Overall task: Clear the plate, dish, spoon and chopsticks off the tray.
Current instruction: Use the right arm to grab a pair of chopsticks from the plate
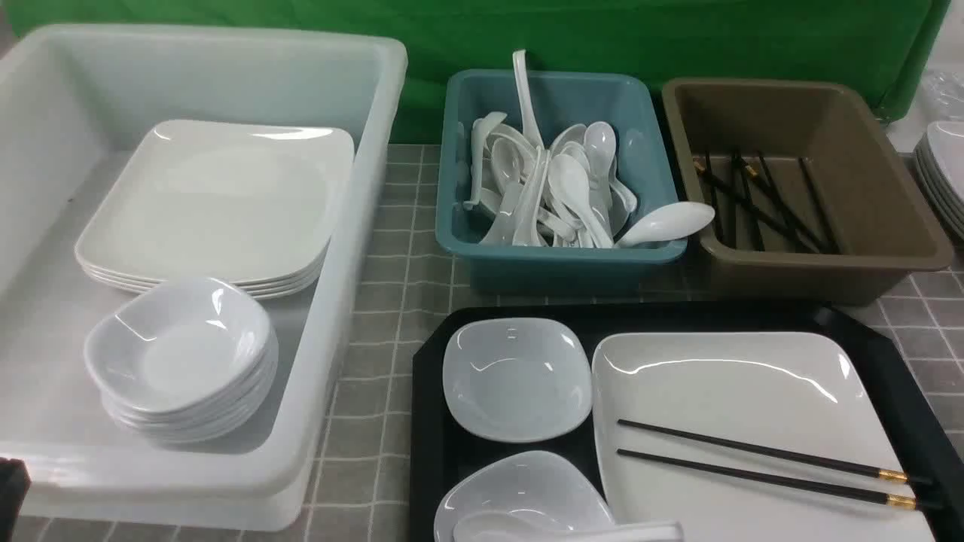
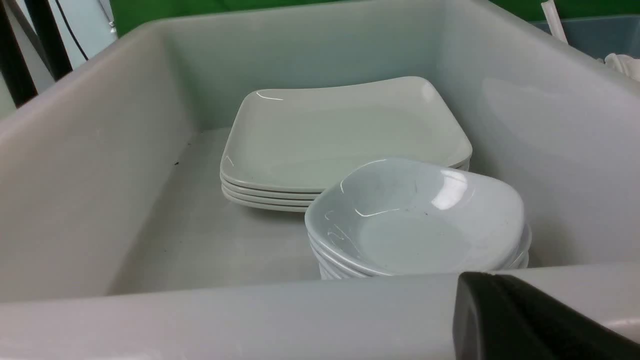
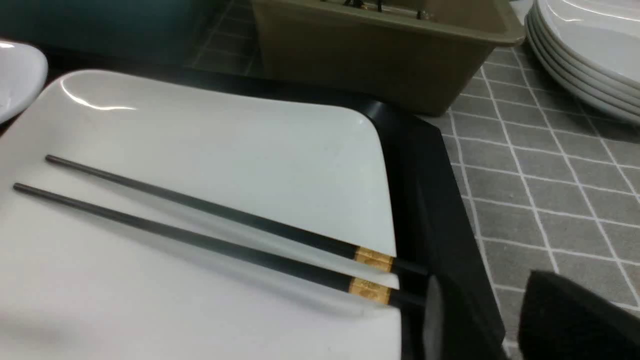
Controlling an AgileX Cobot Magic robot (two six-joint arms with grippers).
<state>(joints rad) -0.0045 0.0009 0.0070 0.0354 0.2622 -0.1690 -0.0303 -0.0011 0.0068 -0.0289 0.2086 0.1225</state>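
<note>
Now: take both chopsticks by the banded ends

Chopsticks (image 1: 753, 448) lie side by side on the plate (image 1: 738, 384), at the tray's (image 1: 896, 391) right edge, with their thick ends past the plate's rim. The right gripper (image 3: 485, 300) hovers just beside them, jaws apart and empty. It should probably straddle both ends before closing. Only the right wrist view shows this; the front view best shows inside the brown bin (image 1: 798, 278). The left gripper (image 2: 500, 310), jaws together, holds nothing.

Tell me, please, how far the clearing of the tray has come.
Done: nothing visible. The tray holds the plate, the chopsticks lying on it, a far dish, a near dish and the spoon. In hand: the right gripper, open, is at the chopsticks' gold-banded ends, gripping nothing. Left: all of these items.
</note>
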